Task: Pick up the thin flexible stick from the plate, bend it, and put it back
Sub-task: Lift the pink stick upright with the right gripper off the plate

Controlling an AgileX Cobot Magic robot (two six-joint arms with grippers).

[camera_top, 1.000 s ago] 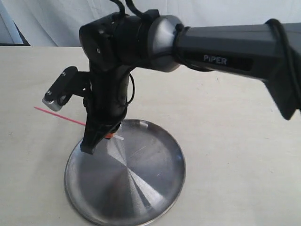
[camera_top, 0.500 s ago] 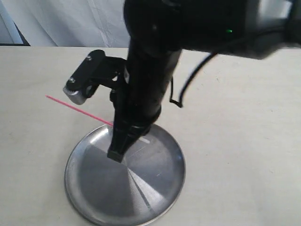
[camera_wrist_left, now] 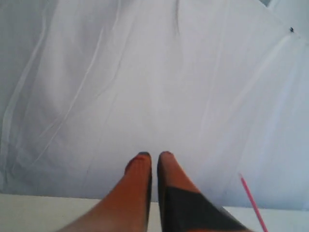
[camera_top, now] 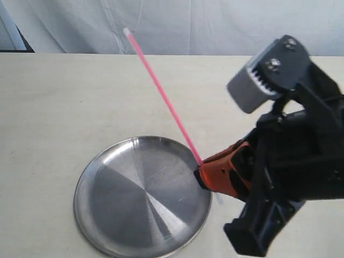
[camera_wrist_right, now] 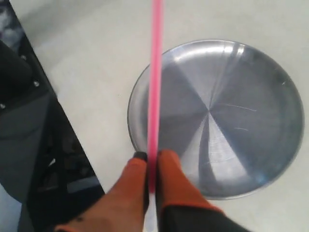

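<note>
**One stick [camera_top: 161, 91] up, clamped in right gripper [camera_top: 200, 173]**

Grip is at the stick's lower end, over the plate [camera_top: 123, 209] right rim. It slants up toward far left, clear of the plate. Fingers of left gripper [camera_wrist_left: 152, 157] together, empty, facing white curtain [camera_wrist_left: 145, 72].

The right gripper [camera_top: 199, 174] has been carried from above the far left part of the plate [camera_top: 107, 215] to just beside its right rim, so the plate is left uncovered. The stick [camera_top: 161, 91], held low and near level before, pointing left, has been raised steeply, its pale tip now high at the far left.
</note>
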